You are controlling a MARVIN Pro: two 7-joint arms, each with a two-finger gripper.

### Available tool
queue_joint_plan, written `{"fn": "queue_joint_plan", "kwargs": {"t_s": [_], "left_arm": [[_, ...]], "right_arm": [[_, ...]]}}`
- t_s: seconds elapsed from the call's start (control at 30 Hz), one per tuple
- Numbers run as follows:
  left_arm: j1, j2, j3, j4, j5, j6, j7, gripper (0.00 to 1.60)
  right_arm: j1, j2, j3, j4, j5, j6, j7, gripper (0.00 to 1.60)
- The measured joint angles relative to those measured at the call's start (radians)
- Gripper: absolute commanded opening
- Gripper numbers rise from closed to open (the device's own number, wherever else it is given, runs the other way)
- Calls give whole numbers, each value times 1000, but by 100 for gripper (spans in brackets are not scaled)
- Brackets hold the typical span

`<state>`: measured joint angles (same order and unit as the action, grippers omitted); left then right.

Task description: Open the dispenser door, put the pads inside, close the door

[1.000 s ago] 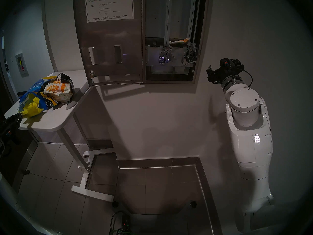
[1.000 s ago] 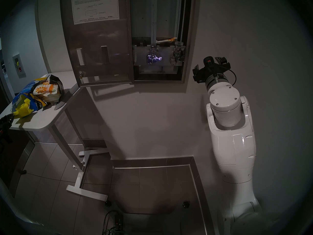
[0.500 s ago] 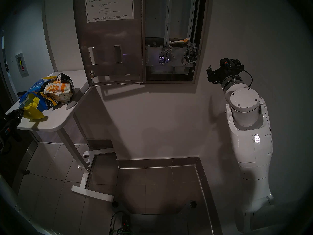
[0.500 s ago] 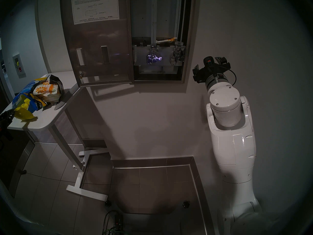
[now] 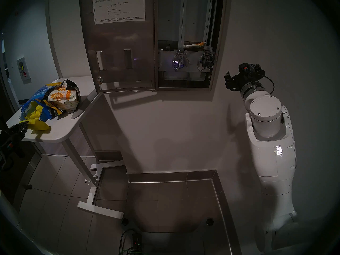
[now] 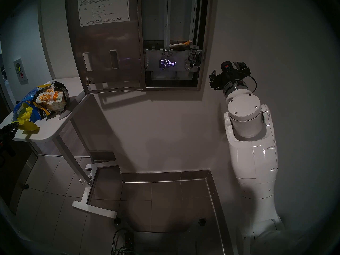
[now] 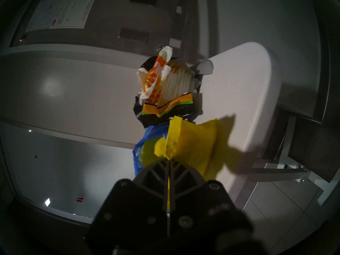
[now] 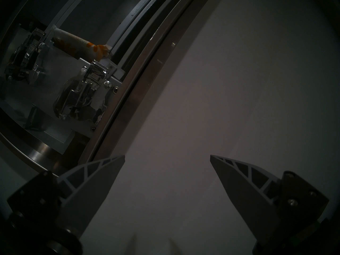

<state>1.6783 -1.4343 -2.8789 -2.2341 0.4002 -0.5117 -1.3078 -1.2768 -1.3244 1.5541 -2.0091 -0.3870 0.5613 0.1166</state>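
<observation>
Dispenser door [image 5: 119, 52]: I saw it swung fully open to the left, its instruction sheet [image 5: 118, 7] facing me; opening was done.
Dispenser [image 5: 185, 46]: its chutes stood exposed, with one flower-print pad [image 5: 195, 44] already lying across the right chute above the chrome levers.
Left gripper [image 7: 168, 158]: my fingers were pressed together on a corner of the plain yellow pad [image 7: 193, 142], which hung at the near edge of the white side table [image 5: 60, 131].
Right gripper [image 8: 167, 159]: I had it spread wide and holding nothing, facing bare wall just right of the dispenser.
Remaining pads [image 5: 63, 99]: a stack of white, orange-flowered packets sat in the torn black-and-orange bag [image 5: 35, 105] on the table, well apart from the dispenser.
Progress: I judged the task partly done; loading was under way.
Left to do: I still had to carry the yellow pad over to a chute, load whatever others were wanted, and swing the door closed.
</observation>
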Motion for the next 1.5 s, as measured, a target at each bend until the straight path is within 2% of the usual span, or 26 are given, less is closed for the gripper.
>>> {"fn": "queue_joint_plan", "kwargs": {"t_s": [0.13,0.17,0.23,0.27,0.3,0.4,0.47,0.5,0.87,1.5], "left_arm": [[23,-11,0,3,0,-5,-13,0],[26,-13,0,4,0,-6,-13,21],[34,-18,0,4,1,-6,-12,44],[40,-22,0,5,2,-6,-12,45],[41,-23,0,5,2,-6,-11,56],[48,-28,0,5,5,-1,-11,61],[50,-29,0,5,6,3,-13,88],[51,-29,0,5,7,7,-16,107],[50,-30,0,3,21,25,-26,135],[5,-12,0,31,98,43,9,151]], "right_arm": [[0,0,0,0,0,0,0,160],[0,0,0,0,0,0,0,160],[0,0,0,0,0,0,0,160],[0,0,0,0,0,0,0,160],[0,0,0,0,0,0,0,160],[0,0,0,0,0,0,0,160],[0,0,0,0,0,0,0,160],[0,0,0,0,0,0,0,160],[0,0,0,0,0,0,0,160],[0,0,0,0,0,0,0,160]]}}
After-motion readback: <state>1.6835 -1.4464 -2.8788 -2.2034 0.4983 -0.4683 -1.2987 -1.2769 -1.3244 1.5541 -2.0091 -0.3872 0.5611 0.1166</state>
